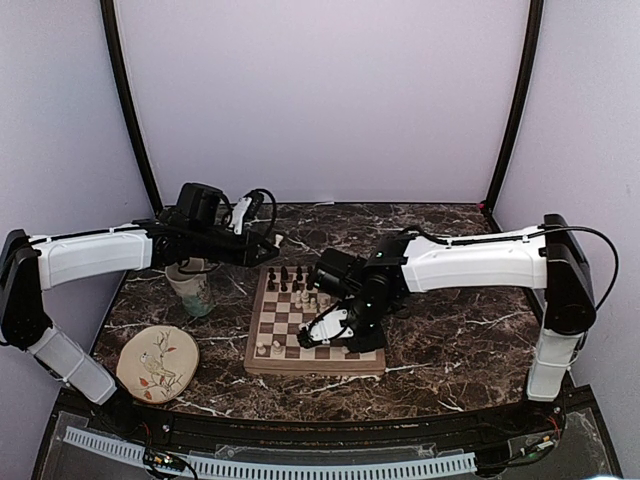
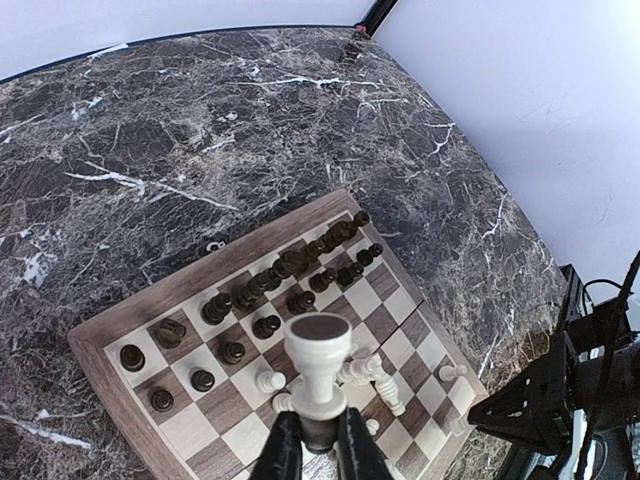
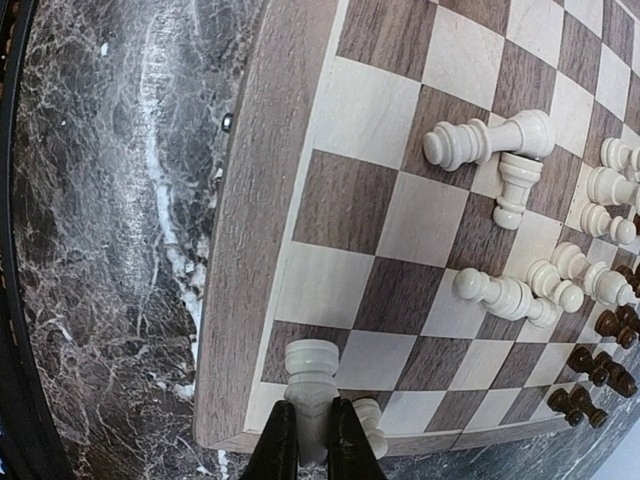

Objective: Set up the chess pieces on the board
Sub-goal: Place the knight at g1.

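Both grippers are clenched on cream pieces: the left gripper [image 2: 318, 432] pinches the foot of a cream rook [image 2: 318, 350] held up by the far left of the board [image 2: 130, 320], and the right gripper [image 3: 308, 425] grips a second rook [image 3: 310, 365] low near a corner of the board, though I cannot tell whether it touches the square. Dark pieces [image 2: 290, 265] stand crowded in the far rows, while several fallen cream pieces [image 3: 490, 140] lie across the middle squares. Trouble looks likeliest at that corner, where a small cream piece [image 3: 370, 422] sits just beside the right fingers and could be tipped as the jaws part. The two arms also share one board and might clash. Underneath is a dark marble table [image 2: 200, 120] veined with white, probably slick enough for toppled pieces to roll, with a mug [image 1: 190, 288], a bird-patterned plate [image 1: 157, 362] and pale lilac walls [image 1: 320, 100] around.
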You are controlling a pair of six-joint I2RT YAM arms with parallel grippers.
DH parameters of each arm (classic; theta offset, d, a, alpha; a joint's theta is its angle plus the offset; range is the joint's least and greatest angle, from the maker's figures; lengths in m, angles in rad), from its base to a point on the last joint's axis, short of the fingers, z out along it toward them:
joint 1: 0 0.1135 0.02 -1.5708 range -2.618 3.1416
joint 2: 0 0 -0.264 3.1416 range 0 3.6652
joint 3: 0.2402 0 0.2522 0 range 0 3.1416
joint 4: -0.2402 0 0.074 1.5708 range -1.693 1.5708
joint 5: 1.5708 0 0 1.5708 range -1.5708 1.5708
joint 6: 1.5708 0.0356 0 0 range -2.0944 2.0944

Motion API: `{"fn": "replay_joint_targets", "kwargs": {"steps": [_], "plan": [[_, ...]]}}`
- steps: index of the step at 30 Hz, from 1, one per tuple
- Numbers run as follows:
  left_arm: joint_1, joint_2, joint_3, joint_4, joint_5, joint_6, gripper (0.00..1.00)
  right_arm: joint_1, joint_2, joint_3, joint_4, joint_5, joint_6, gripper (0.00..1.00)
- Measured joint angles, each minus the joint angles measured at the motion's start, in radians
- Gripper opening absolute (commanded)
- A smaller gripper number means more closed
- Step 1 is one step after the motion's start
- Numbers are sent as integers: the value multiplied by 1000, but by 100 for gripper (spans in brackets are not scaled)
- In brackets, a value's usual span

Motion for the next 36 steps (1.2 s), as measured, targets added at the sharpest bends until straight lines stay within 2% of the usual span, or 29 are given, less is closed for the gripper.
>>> {"fn": "replay_joint_targets", "kwargs": {"steps": [25, 34, 36], "plan": [[0, -14, 0, -9, 0, 5, 0, 16, 30, -5, -39, 65, -18, 7], [0, -14, 0, -9, 0, 6, 0, 18, 32, -5, -46, 66, -15, 23], [0, -14, 0, -9, 0, 6, 0, 19, 34, -5, -45, 64, -16, 24]]}}
